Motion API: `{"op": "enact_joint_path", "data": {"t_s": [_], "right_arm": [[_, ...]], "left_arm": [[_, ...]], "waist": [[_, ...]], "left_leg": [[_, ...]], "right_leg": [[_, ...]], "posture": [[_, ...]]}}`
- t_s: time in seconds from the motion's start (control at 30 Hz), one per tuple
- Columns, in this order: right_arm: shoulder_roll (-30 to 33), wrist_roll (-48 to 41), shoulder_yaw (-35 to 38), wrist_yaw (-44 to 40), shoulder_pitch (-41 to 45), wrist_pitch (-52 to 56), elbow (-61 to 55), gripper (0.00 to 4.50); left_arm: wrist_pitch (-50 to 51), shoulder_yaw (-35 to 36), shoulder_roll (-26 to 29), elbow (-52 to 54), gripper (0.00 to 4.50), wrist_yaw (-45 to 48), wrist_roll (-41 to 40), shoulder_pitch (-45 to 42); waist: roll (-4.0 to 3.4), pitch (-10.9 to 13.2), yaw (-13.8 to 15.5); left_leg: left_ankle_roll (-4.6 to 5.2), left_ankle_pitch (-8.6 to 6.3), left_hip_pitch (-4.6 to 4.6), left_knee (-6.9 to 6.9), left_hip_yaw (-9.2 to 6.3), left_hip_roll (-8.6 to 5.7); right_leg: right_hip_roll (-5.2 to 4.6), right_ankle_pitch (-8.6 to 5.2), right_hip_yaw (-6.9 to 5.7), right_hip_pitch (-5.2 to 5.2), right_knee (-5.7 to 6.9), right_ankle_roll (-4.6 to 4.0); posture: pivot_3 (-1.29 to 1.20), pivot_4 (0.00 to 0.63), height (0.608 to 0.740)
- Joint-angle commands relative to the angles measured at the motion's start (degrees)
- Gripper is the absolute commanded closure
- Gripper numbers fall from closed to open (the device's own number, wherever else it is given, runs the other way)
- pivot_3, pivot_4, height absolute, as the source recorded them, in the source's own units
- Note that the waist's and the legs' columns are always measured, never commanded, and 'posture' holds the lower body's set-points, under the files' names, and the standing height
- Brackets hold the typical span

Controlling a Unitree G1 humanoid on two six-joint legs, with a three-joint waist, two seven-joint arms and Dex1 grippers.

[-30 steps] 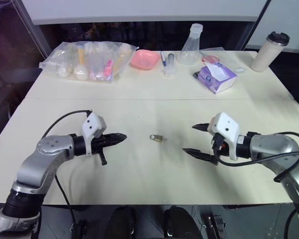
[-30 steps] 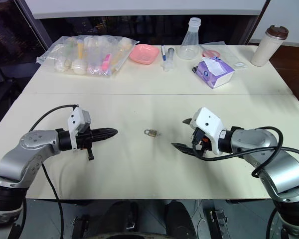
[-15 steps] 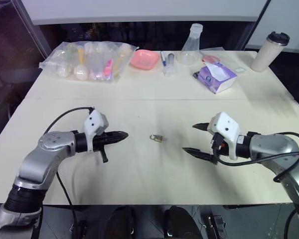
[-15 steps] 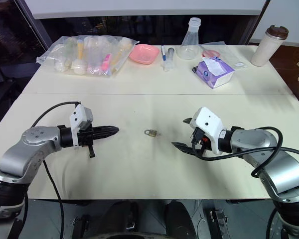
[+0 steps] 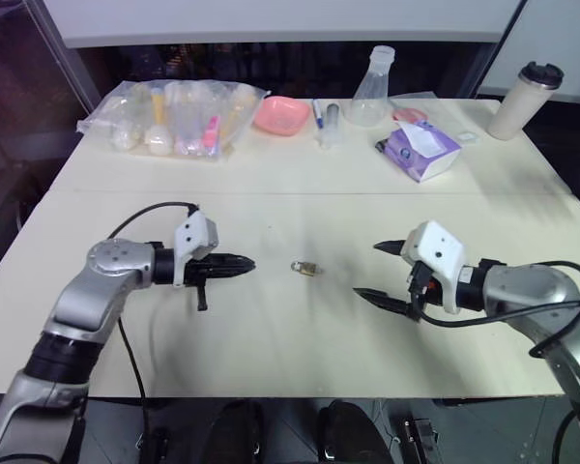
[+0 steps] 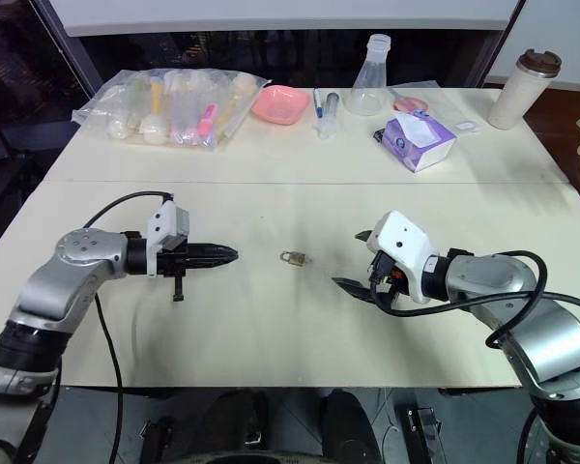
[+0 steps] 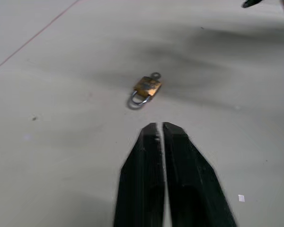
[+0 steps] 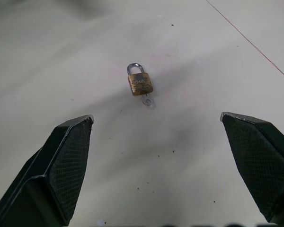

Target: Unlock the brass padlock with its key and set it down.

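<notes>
The brass padlock (image 5: 304, 267) lies flat on the table's middle, between my two grippers, shackle closed. A small silvery key (image 8: 146, 101) sticks out of its bottom. My left gripper (image 5: 249, 263) hovers a short way to the padlock's left and points at it. Its two black fingers (image 7: 180, 179) are pressed together with only a hairline slit between them, holding nothing. My right gripper (image 5: 367, 270) hangs to the padlock's right with its fingers (image 8: 61, 165) spread wide. In the right wrist view the padlock (image 8: 140, 83) lies ahead of the gap, untouched.
Along the table's far edge stand a clear bag of small items (image 5: 174, 118), a pink bowl (image 5: 278, 114), a glass flask (image 5: 370, 87), a purple tissue pack (image 5: 420, 148) and a lidded cup (image 5: 522, 100). A seam (image 5: 290, 193) crosses the tabletop behind the padlock.
My left arm has turned its wrist, so the gripper now points more squarely at the padlock. The padlock and my right gripper have stayed put.
</notes>
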State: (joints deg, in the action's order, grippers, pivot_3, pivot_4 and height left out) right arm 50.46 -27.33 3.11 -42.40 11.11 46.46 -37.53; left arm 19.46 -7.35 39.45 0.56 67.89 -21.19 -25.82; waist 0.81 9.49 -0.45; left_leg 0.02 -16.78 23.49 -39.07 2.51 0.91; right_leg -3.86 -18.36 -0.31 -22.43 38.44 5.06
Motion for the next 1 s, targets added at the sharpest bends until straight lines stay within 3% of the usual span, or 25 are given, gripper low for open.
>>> {"op": "enact_joint_path", "data": {"t_s": [0.03,0.23,0.37,0.53,1.0], "right_arm": [[-0.08,-0.59,1.74,1.17,-0.82,0.31,-3.16,0.00],[-0.44,-0.60,2.45,3.03,-2.06,1.24,-4.78,0.00],[-0.61,-0.25,3.08,4.84,-3.71,1.89,-6.57,0.00],[-0.86,-0.35,4.17,6.82,-5.29,3.08,-8.58,0.00],[-1.63,-1.14,5.84,10.56,-8.18,5.89,-12.93,0.00]], "left_arm": [[-7.80,-3.70,-1.72,-7.39,2.73,4.58,4.26,-4.69],[-19.36,-7.24,-8.25,-25.31,0.04,9.22,9.51,-13.89],[-28.23,-9.54,-16.02,-42.93,0.04,11.09,13.86,-22.96],[-36.44,-9.98,-20.52,-56.26,0.04,13.09,17.67,-28.40],[-43.06,-9.36,-27.86,-70.98,0.04,7.89,26.04,-34.93]], "waist": [[0.00,0.00,0.08],[0.01,0.00,0.09],[0.02,0.01,1.10],[0.04,0.01,0.98],[0.07,0.00,1.29]], "left_leg": [[0.00,0.00,0.00,-0.01,0.00,-0.01],[0.04,-0.01,0.04,-0.07,0.01,0.00],[0.08,-0.03,0.05,-0.12,0.04,-0.03],[0.16,-0.07,0.09,-0.12,0.14,-0.03],[0.16,-0.07,0.11,-0.16,0.10,-0.05]], "right_leg": [[0.01,0.00,0.00,0.01,0.00,0.00],[0.12,0.01,-0.01,-0.01,0.01,0.02],[0.19,0.01,-0.02,-0.01,0.01,0.03],[0.25,0.02,0.01,-0.11,0.00,0.05],[0.23,0.03,0.00,-0.06,0.00,0.07]], "posture": [[0.00,0.150,0.715],[0.00,0.150,0.715],[0.00,0.150,0.715],[0.00,0.150,0.715],[0.00,0.150,0.715]]}}
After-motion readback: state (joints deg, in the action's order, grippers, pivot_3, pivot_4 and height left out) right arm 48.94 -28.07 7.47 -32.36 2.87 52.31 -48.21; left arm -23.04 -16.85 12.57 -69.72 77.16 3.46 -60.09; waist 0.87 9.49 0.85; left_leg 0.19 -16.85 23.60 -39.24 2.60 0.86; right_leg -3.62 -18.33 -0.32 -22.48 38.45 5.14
